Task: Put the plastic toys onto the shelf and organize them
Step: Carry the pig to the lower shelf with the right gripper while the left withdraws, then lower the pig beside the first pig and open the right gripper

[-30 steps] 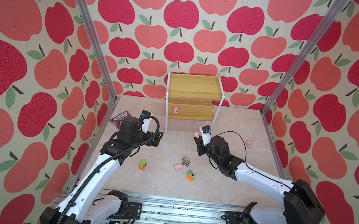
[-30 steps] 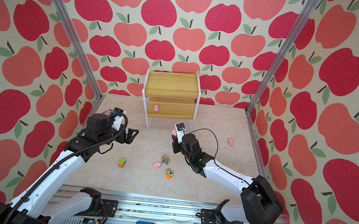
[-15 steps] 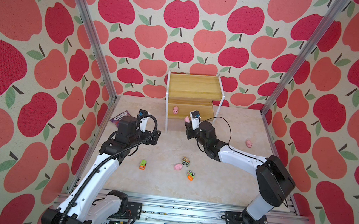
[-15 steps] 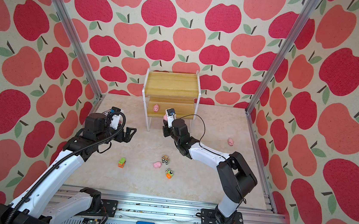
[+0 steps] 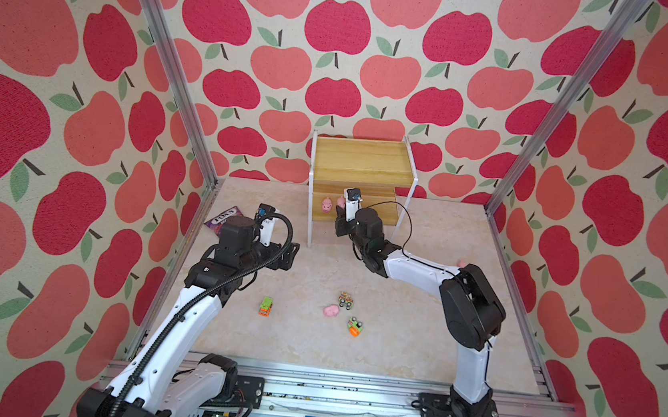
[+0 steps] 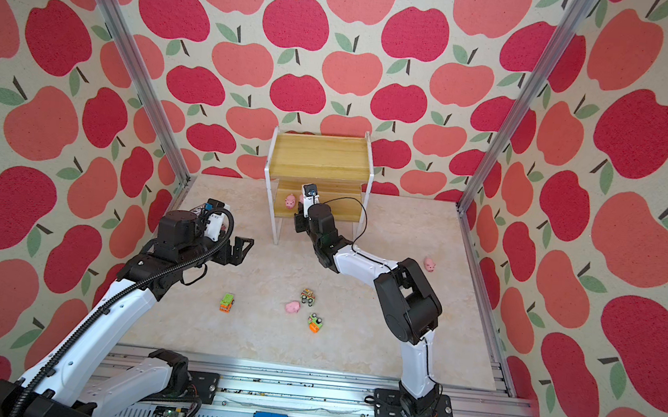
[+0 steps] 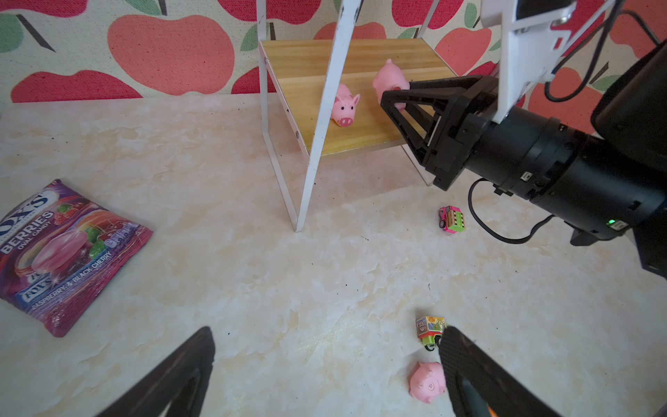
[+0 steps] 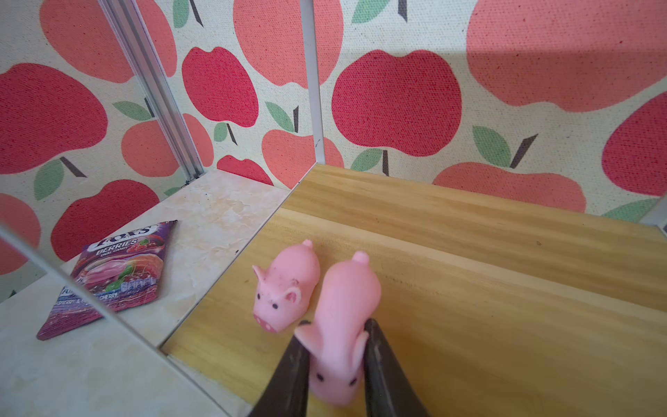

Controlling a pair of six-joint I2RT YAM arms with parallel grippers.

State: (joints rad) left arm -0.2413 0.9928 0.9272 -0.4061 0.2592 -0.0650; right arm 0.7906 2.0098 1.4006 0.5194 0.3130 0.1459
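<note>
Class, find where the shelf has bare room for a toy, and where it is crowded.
Bare: the top board, and the lower board right of the held pig. Crowded: its left end, where the standing pig sits beside the right gripper.

Matt, seemingly rubbery pig (image 8: 344, 307); wooden shelf (image 8: 487, 274)

A pale marbled tabletop (image 5: 290, 339) lies in soft, even light; apple-print walls (image 5: 337, 72) rise behind it and on both its sides; aluminium posts (image 5: 173, 77) stand at its back corners; a metal rail (image 5: 348, 386) runs along its front.
</note>
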